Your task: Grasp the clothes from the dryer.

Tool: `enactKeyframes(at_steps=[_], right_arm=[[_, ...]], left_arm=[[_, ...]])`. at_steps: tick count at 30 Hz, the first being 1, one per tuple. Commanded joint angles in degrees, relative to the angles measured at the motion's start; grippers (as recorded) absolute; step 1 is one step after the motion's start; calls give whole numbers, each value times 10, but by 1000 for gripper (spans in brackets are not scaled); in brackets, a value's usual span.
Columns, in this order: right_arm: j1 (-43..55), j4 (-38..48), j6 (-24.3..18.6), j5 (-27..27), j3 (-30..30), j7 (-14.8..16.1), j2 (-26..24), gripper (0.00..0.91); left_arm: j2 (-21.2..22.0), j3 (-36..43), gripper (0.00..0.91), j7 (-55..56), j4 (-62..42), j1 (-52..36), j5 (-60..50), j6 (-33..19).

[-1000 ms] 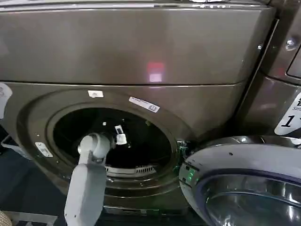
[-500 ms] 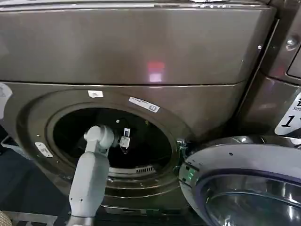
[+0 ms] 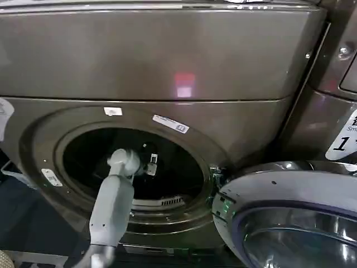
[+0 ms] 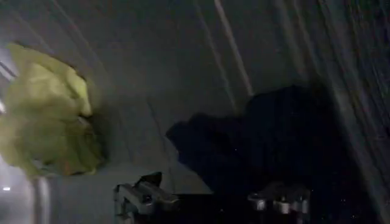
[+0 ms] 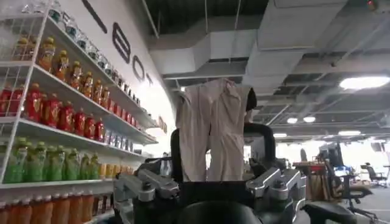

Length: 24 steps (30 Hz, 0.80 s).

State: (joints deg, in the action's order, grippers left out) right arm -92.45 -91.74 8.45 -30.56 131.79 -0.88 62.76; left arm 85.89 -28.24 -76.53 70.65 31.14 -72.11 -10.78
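inside the dryer (image 3: 167,61), left gripper (image 4: 210,198) (jaws apart) near clothes (image 4: 46,112).

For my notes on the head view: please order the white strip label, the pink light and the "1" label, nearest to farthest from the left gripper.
1. White strip label, on the rim above the left gripper.
2. Pink light, higher on the panel.
3. "1" label, far right.
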Motion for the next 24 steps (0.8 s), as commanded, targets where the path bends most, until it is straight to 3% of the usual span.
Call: enactKeyframes(at_steps=[1,3,24], right_arm=[[1,-1,0,1,-1,0,1,907],[0,-1,0,1,-1,0,1,907],[1,6,-3,2,-6,1,-2,907]], left_arm=[[-2,0,125,-7,-76,-4,23,26],[-4,1,0,-7,-78,-5,41,23],[-7,3,0,-6,-50,2,130,57]])
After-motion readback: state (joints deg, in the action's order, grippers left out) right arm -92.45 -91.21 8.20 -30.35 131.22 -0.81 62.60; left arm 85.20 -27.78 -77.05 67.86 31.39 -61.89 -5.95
